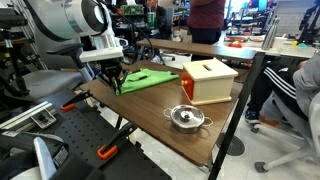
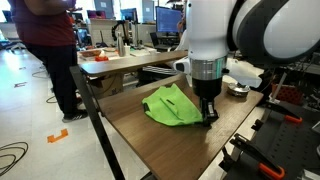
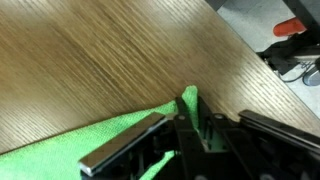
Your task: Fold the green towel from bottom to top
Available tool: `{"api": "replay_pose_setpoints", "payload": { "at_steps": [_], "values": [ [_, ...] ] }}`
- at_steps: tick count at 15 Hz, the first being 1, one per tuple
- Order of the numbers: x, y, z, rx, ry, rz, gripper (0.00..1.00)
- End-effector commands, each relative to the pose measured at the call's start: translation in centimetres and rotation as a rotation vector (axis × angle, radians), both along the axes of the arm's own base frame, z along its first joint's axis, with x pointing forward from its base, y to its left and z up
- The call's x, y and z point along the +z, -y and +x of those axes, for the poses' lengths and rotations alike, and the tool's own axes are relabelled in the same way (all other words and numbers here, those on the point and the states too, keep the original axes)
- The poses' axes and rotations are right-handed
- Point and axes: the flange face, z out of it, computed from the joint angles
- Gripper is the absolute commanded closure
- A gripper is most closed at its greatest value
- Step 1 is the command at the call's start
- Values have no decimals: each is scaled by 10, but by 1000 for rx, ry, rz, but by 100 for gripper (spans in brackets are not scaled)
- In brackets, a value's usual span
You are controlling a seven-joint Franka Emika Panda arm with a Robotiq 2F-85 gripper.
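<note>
Pinching one corner of the green cloth towel, the fingers appear closed on it. In the wrist view a small green peak stands up between them, w/ no gap to see.

In an exterior view the towel lies mostly flat on the brown wooden worktop, near the worktop corner at the robot's side. The held corner is the one closest to that edge. All the rest of the cloth spreads away from the fingers, i.e. toward the middle of the worktop. Its long axis seems to run from the held corner toward the light wooden box.

So the fold, in my judgement, must carry this corner up and across the cloth to its far edge. The box stands near that far end and limits the travel. The round metal pot sits close to another worktop edge, well apart from the towel, so it's no obstacle. Only one corner is held, so the opposite bottom corner may lag.
</note>
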Motion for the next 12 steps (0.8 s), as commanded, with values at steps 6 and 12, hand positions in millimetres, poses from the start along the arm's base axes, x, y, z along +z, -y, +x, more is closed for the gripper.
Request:
{"api": "replay_pose_setpoints", "payload": {
  "at_steps": [6, 12],
  "values": [
    [17, -5, 33, -70, 41, -13, 99],
    [68, -15, 46, -111, 42, -19, 99]
  ]
}}
